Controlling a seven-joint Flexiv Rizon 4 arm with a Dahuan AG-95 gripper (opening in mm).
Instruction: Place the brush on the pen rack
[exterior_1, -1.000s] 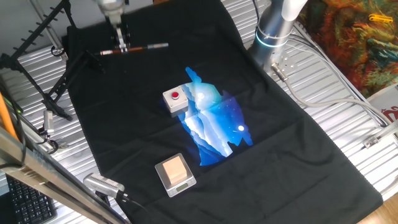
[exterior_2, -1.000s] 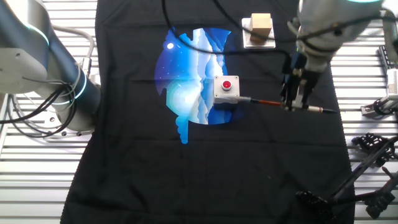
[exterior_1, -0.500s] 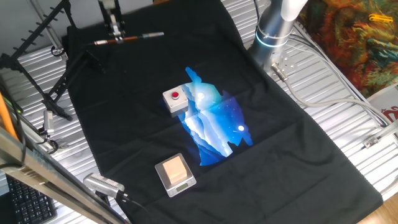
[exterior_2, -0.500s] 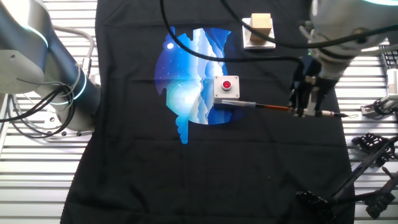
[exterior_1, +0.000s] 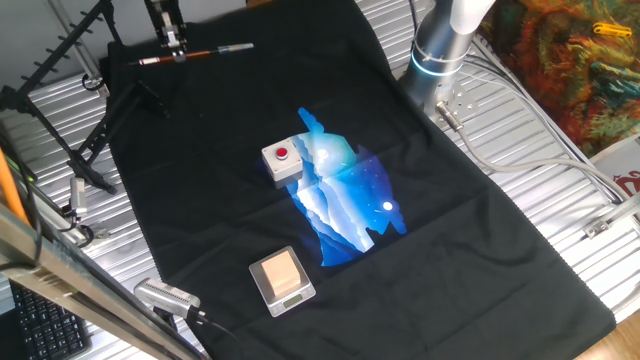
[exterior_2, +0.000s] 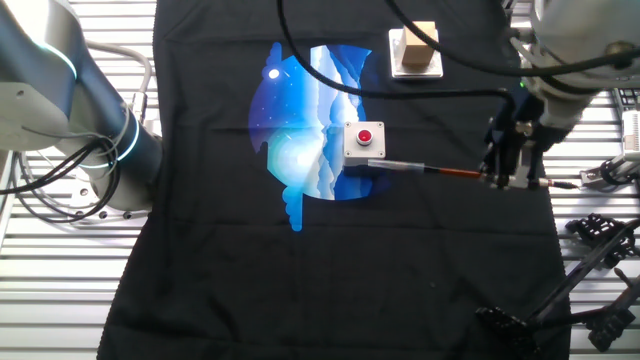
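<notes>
Brush (exterior_2: 440, 172): slim, reddish-brown handle, pale tip, held level above the black cloth (exterior_1: 220, 180), clamped mid-shaft in the tool (exterior_2: 512, 180). Pen rack (exterior_1: 55, 100) stands at the counter (exterior_1: 540, 180) edge, apart from it. Open cloth lies between.

A black cloth (exterior_1: 250, 200) carries a blue-and-white splash print (exterior_1: 345, 200). At its ten o'clock is a grey box with a red button (exterior_1: 281, 157). The brush (exterior_1: 195, 52) is reddish-brown with a pale tip. The rack (exterior_1: 70, 110) is black.
</notes>
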